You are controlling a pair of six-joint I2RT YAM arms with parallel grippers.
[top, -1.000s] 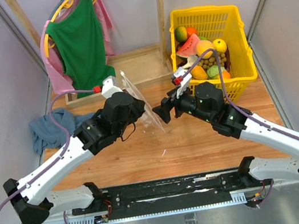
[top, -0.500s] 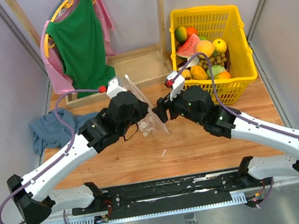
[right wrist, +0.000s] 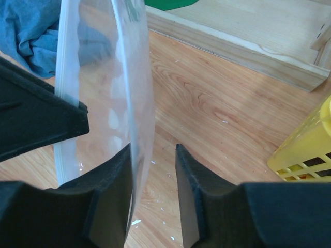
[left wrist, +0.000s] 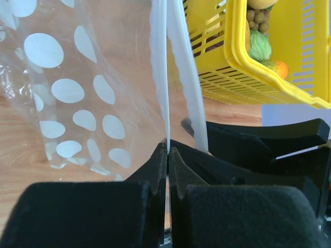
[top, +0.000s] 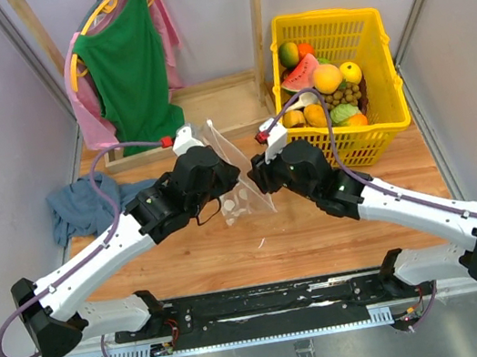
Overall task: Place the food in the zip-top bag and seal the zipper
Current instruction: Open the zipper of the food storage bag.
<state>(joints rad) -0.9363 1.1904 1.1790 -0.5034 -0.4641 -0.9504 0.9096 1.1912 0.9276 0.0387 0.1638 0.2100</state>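
Observation:
The zip-top bag [top: 240,176], clear with white dots, hangs upright over the table between my two grippers. My left gripper [left wrist: 167,148] is shut on one lip of its mouth, on the pale zipper [left wrist: 166,82]. The other lip [left wrist: 184,77] stands a little apart from it. My right gripper [right wrist: 153,155] is open with a narrow gap; the bag's other lip [right wrist: 135,88] runs between its fingers and lies against the left fingertip [right wrist: 121,165]. The food [top: 325,80], toy fruits, lies in the yellow basket [top: 388,120] at the back right.
A blue cloth [top: 77,207] lies at the left of the wooden table [top: 321,228]. Behind stands a wooden frame [top: 233,96] with a green shirt [top: 128,64] on a hanger. In the right wrist view the basket corner [right wrist: 310,150] is close on the right.
My right gripper has moved down at the bag and its jaws have narrowed around the free lip. The left gripper still holds the bag and has shifted slightly right.

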